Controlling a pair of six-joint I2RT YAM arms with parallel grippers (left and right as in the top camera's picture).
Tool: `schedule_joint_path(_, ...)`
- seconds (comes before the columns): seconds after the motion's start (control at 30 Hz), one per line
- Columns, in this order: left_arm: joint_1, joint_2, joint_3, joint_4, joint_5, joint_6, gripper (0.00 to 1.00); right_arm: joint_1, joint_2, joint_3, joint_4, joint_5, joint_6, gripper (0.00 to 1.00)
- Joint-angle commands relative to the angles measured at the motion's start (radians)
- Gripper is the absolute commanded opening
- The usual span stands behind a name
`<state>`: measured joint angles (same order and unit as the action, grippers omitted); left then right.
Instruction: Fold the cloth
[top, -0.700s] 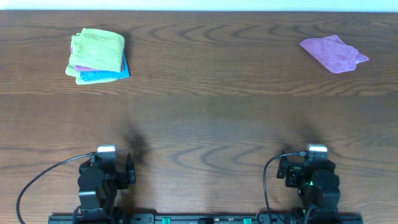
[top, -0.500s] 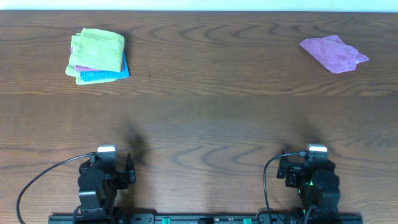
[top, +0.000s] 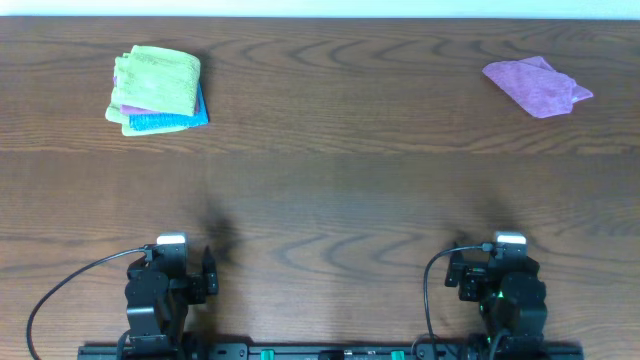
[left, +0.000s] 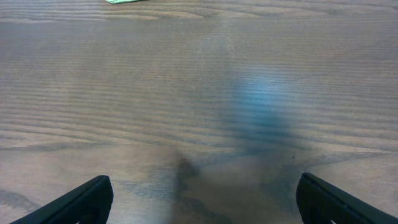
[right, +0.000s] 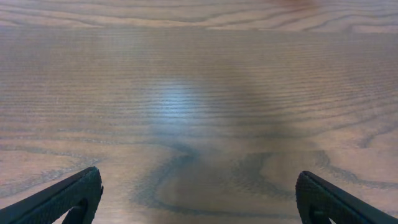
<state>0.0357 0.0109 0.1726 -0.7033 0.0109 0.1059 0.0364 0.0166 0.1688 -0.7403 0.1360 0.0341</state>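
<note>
Nothing has moved: both jaws wide over wood-grain table (top: 320, 200), cloth (top: 536, 87) well apart.

Dark wood-grain worktop (top: 330, 190). Far right: purple cloth (top: 536, 86), rumpled, lying directly on the surface. Far left: stack of folded cloths (top: 158, 95), lime-green uppermost, a blue edge showing beneath. The two items lie well apart.

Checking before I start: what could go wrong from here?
The purple cloth lies bunched at the far right of the table, far from the right gripper and farther from the left gripper, which may not reach. Its corners are unclear, so a pinch could catch several layers. The folded stack at far left could be grabbed instead.
</note>
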Motion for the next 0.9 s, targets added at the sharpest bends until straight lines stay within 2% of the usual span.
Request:
schedule_joint_path(0.0, 0.002, -0.007, -0.013, -0.027, -0.014, 0.01, 0.95, -0.009, -0.012, -0.004, -0.004, 0.017, 0.013, 0.99)
schedule_joint_path(0.57, 0.002, -0.007, -0.013, -0.027, -0.014, 0.01, 0.96, -0.011, 0.024, 0.002, 0.036, 0.005, 0.026, 0.99)
schedule_joint_path(0.7, 0.002, -0.007, -0.013, -0.027, -0.014, 0.01, 0.95, -0.047, 0.23, 0.133, 0.099, 0.019, 0.19, 0.99)
schedule_joint_path(0.87, 0.002, -0.007, -0.013, -0.027, -0.014, 0.01, 0.95, -0.12, 0.538, 0.404, 0.068, -0.009, 0.224, 0.99)
